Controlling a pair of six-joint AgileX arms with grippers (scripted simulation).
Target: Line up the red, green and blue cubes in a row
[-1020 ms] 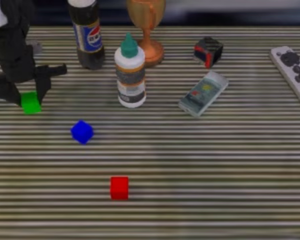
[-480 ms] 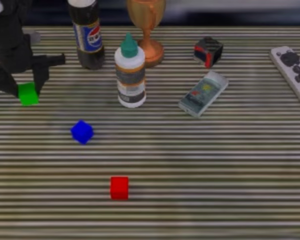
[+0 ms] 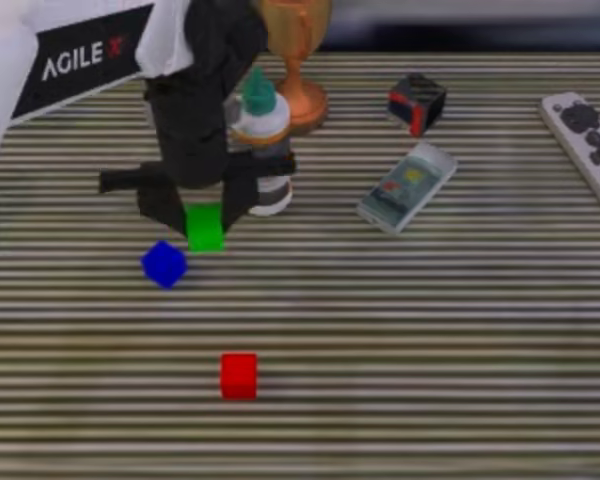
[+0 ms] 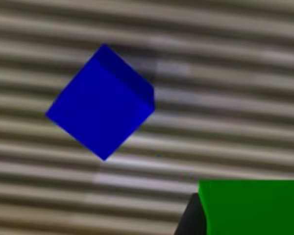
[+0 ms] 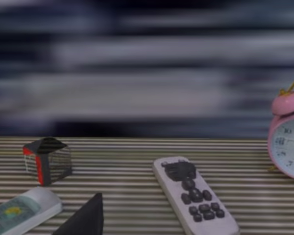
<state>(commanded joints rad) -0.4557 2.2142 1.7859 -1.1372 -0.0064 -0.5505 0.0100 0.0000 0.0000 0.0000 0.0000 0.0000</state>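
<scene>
Left gripper [image 3: 204, 215]: pinching the small bright green matte cube [image 3: 205, 227], black fingers pressed on two opposite sides, above the striped table [image 3: 430, 330] near the left.
Green cube: gripped, apparently just off the surface, just beside the small deep blue matte cube [image 3: 164, 264]; seen close together in the left wrist view too [image 4: 252, 205].
Blue cube: on the table, turned at an angle, untouched.
Small bright red matte cube [image 3: 239, 376]: nearer the front edge, well apart from the others.
Right arm: out of the top view; finger spread impossible to tell.
Progress: early; no row formed, green still to be set down, the rest likely still to be aligned.
</scene>
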